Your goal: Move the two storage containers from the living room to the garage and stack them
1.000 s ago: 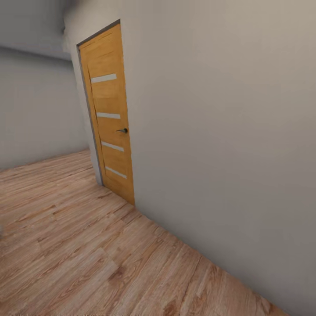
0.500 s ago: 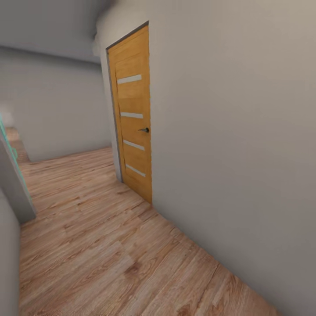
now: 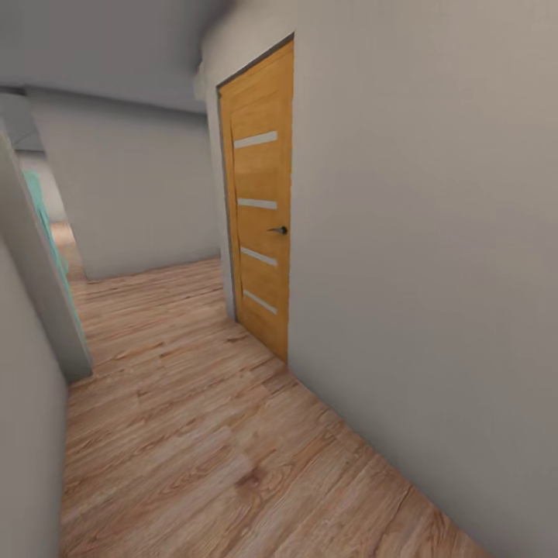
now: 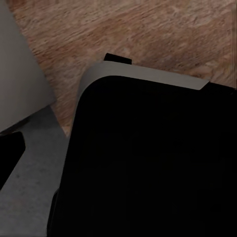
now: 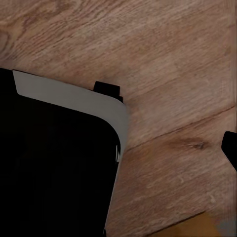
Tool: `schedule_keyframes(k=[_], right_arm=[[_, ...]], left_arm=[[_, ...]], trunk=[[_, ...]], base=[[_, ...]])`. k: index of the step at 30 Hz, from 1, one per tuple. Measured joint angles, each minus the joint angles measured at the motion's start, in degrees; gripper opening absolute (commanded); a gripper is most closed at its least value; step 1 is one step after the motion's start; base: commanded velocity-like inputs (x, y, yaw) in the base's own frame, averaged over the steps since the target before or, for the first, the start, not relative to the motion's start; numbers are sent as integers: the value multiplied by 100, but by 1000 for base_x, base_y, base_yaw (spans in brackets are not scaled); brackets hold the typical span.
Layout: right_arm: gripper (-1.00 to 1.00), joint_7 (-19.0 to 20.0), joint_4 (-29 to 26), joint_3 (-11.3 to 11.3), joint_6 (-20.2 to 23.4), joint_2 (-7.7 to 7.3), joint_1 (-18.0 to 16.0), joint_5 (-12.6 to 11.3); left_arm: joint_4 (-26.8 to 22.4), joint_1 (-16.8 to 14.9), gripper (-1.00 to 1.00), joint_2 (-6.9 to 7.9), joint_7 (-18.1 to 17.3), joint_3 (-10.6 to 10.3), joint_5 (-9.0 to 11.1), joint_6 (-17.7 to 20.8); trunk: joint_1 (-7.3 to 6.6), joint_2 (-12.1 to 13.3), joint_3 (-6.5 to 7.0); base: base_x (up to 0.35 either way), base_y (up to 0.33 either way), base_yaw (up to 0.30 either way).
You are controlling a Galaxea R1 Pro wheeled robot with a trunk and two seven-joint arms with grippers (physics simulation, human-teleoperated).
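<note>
The robot faces a narrow corridor with a wood-plank floor (image 3: 201, 434), an oak door (image 3: 260, 201) in the grey wall (image 3: 434, 271) close alongside; no storage container visible, finger state untellable; drifting sideways risks scraping that wall.

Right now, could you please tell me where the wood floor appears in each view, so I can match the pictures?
Head view: the floor fills the lower half and runs along the hallway past the door.
Left wrist view: the floor lies beyond the robot's dark base.
Right wrist view: the floor lies around the base.
Shared landmark: the plank grain; both wrist views also share the base.
</note>
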Motion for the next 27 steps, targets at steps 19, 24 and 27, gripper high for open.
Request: schedule_keyframes(k=[19, 24, 27], right_arm=[[100, -9, 0, 5, 2, 0, 0, 10], [100, -18, 0, 17, 16, 1, 0, 15], [100, -22, 0, 21, 23, -6, 0, 28]], left_arm=[[34, 0, 100, -5, 6, 6, -6, -1], [21, 0, 100, -3, 7, 14, -2, -13], [15, 0, 100, -5, 11, 20, -5, -20]], trunk=[[0, 0, 0], [0, 0, 0], [0, 0, 0]], base=[[315, -52, 0], [315, 0, 144], [290, 0, 279]])
